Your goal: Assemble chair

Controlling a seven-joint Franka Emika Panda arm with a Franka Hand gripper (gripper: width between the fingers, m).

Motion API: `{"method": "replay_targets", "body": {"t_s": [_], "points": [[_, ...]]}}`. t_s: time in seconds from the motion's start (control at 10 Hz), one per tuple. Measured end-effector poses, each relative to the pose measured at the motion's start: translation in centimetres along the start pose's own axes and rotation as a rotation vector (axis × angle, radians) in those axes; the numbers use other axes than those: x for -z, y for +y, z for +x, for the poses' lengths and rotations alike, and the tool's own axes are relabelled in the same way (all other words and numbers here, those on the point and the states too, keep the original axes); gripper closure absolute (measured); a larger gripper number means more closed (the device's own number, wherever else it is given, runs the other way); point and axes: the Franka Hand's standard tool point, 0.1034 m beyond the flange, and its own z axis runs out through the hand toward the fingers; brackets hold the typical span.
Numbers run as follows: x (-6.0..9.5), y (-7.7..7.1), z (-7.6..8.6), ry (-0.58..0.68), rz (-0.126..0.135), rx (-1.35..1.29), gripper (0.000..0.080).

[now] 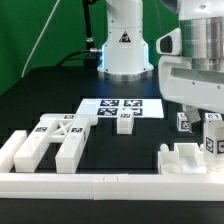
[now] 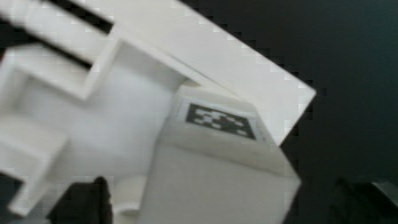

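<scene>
My gripper [image 1: 211, 128] stands at the exterior view's right, open around a chunky white chair piece [image 1: 212, 143] with a black-and-white tag. In the wrist view the gripper [image 2: 222, 205] has dark fingers [image 2: 89, 200] on both sides of this tagged piece [image 2: 222, 150]. Under it lies a larger ribbed white chair part [image 2: 107, 90], which also shows in the exterior view [image 1: 185, 158]. A big white framed chair part [image 1: 45, 145] with cross braces lies at the exterior view's left. A small white block [image 1: 124, 122] sits near the middle.
The marker board [image 1: 120, 105] lies flat in front of the robot base [image 1: 125, 45]. Another small tagged piece [image 1: 184, 121] stands behind my gripper. A long low white border bar [image 1: 100, 185] runs along the front edge.
</scene>
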Motion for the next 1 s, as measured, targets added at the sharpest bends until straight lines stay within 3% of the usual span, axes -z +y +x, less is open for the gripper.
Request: {"method": "replay_targets", "body": {"t_s": [0.5,0.6,0.7,0.8,1.0], "points": [[-0.03,-0.25,-0.35,-0.003,0.002,0.462,0.015],[0.16,-0.34,-0.62,-0.015,-0.032,0.671,0.015],[0.32,-0.37,-0.25,-0.011,-0.031,0.826,0.015],[0.28,-0.36,-0.3,-0.013,-0.028,0.779,0.015],[0.27,-0.4,-0.36,-0.013,-0.026,0.67,0.0389]]}}
